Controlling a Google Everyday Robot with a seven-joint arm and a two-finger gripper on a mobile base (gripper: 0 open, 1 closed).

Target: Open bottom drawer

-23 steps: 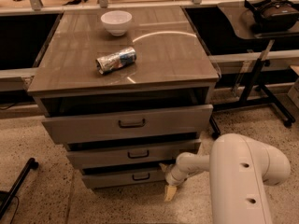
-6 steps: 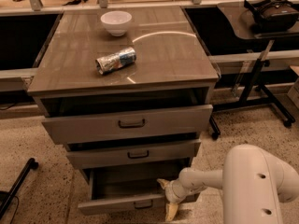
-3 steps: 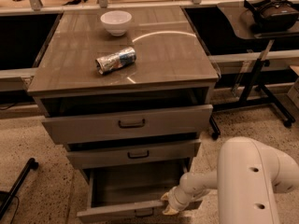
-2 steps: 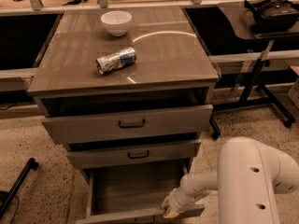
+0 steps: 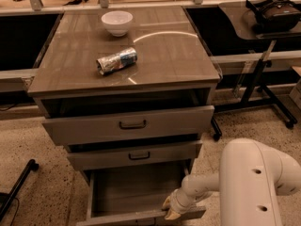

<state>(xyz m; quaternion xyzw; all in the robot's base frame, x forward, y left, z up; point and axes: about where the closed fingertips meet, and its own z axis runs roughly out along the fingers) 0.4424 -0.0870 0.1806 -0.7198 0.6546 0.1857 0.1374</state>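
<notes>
Speckled flooring point(image 5: 42, 145) runs under a grey-beige cabinet whose glossy surface point(image 5: 188, 60) carries a white bowl point(image 5: 117, 22) near the back and a crumpled silver can point(image 5: 116, 60) lying on its side nearer the middle. Off to the right, a dark headset point(image 5: 275, 11) sits on a side table. Below the top, the tall drawer point(image 5: 94, 128) and the mid-sized drawer point(image 5: 164, 152) each sit slightly out. The bottom drawer point(image 5: 131, 187) is pulled far forward, its inside floor showing. The white arm point(image 5: 254, 178) reaches in from the lower right, and the gripper point(image 5: 170, 210) sits at the top edge of that drawer's front, right of centre. Whether it is clamped on that edge or released, I cannot tell.
</notes>
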